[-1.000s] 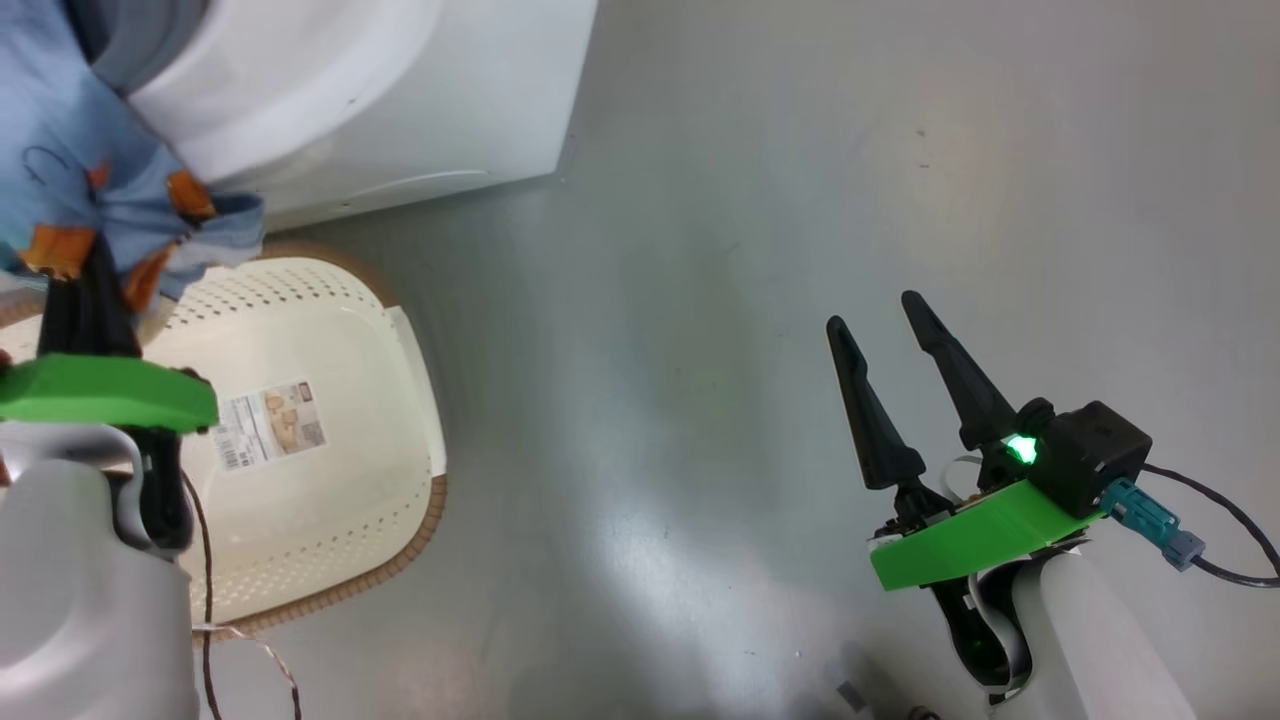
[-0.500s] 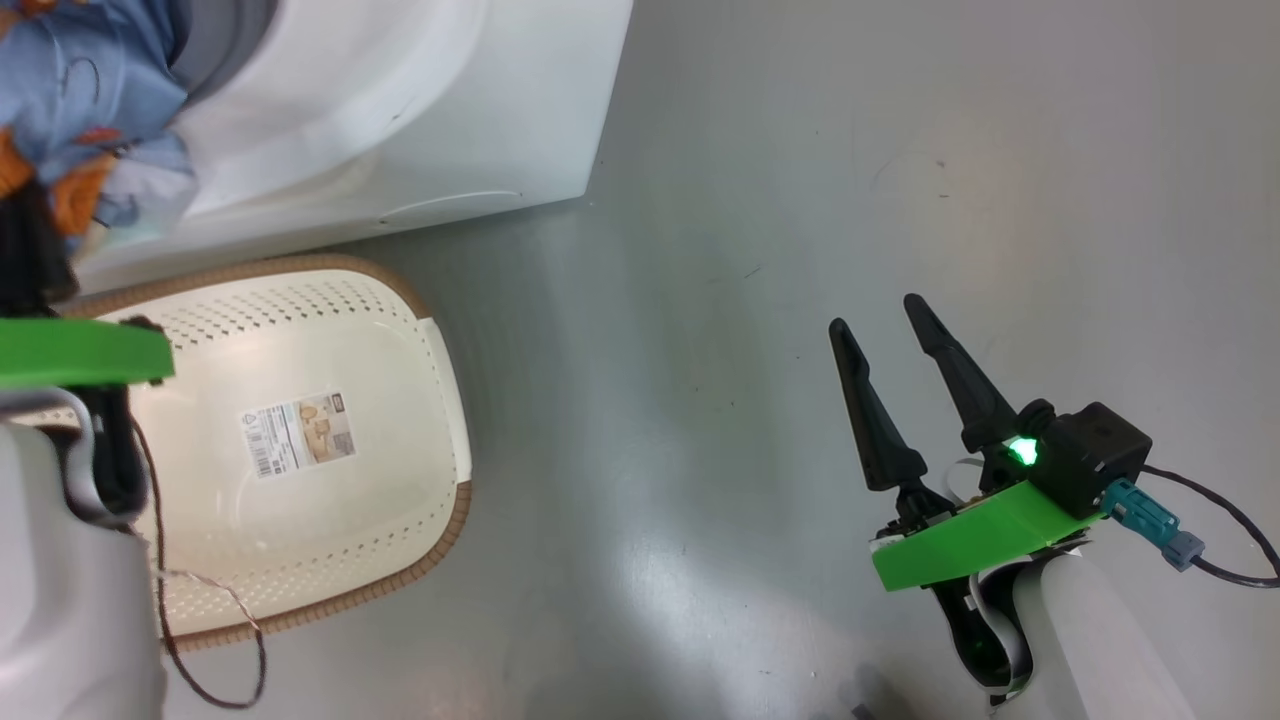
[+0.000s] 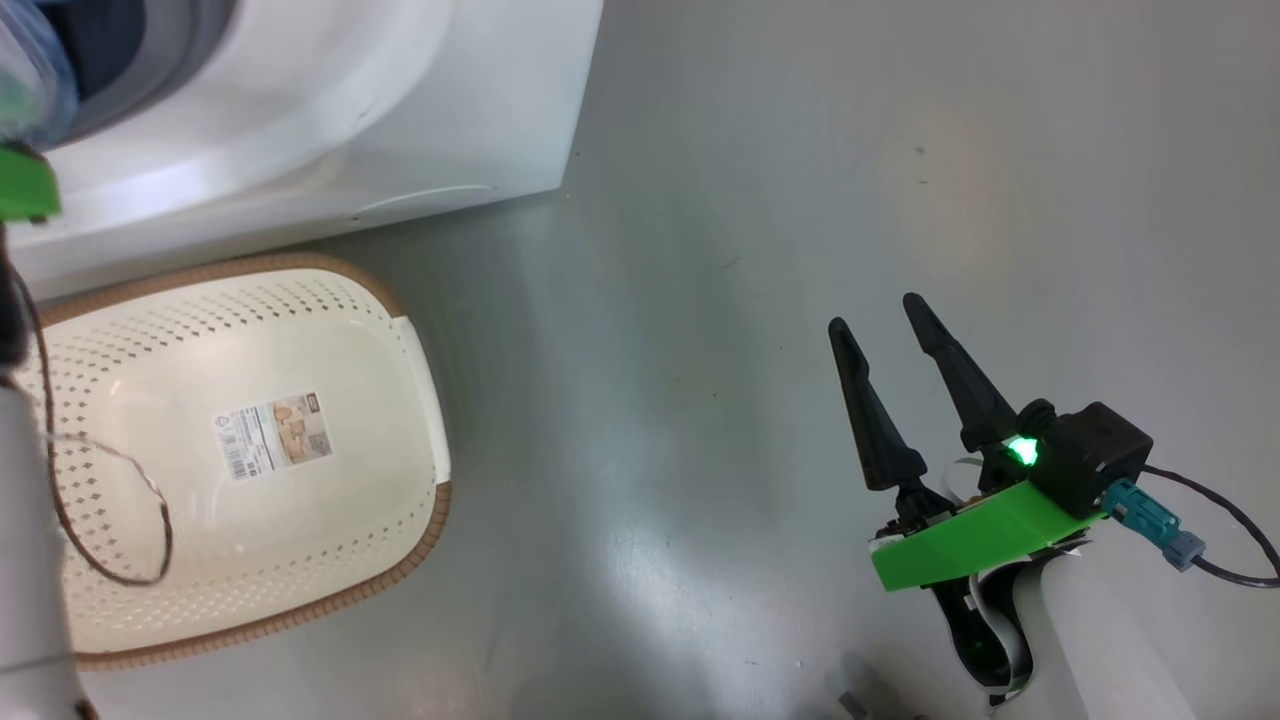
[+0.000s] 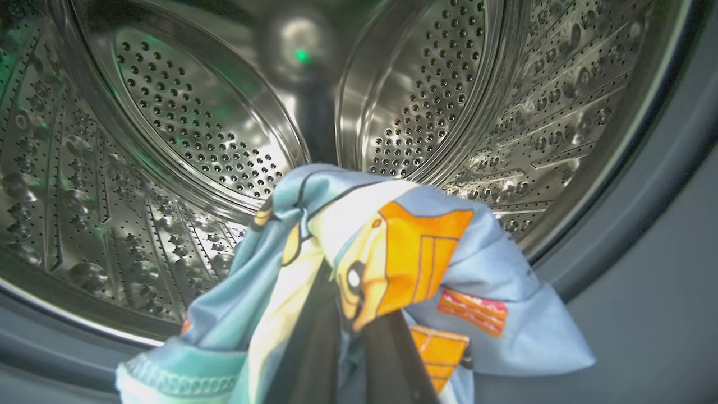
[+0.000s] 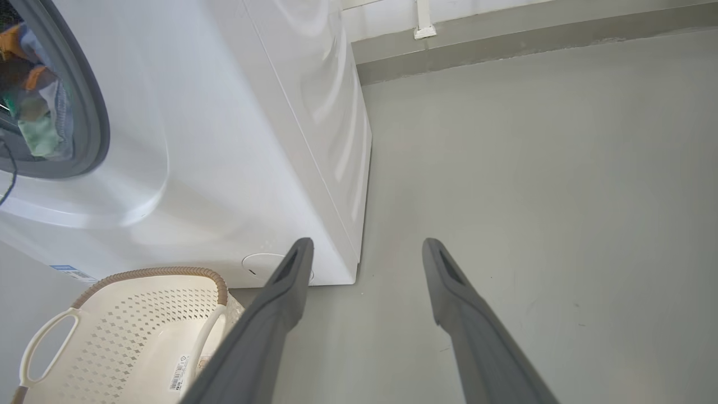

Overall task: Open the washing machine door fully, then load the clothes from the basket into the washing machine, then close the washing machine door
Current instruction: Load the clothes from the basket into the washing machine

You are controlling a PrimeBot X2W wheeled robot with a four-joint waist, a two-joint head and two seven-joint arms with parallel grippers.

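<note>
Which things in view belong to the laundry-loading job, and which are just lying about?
Job in hand: washing machine; its steel drum; blue printed garment, clamped in the shut left gripper; empty basket.

Just around: barcode sticker on the basket's bottom; open right gripper, idle above the grey floor.

This was a laundry spot in a plain, utility-like room. A big white washing machine [image 5: 224,140] stood directly on a smooth grey floor [image 3: 800,200]. Its perforated steel drum [image 4: 196,123] and grey rubber seal [image 5: 96,112] were in sight, with printed blue clothes [image 4: 477,264] at the opening. A cream perforated basket [image 3: 150,320] sat on the floor just in front of the machine. Behind, a pale wall [image 5: 387,19] met the floor in a grey skirting band [image 5: 505,47], and a white conduit [image 5: 424,22] ran down it.
</note>
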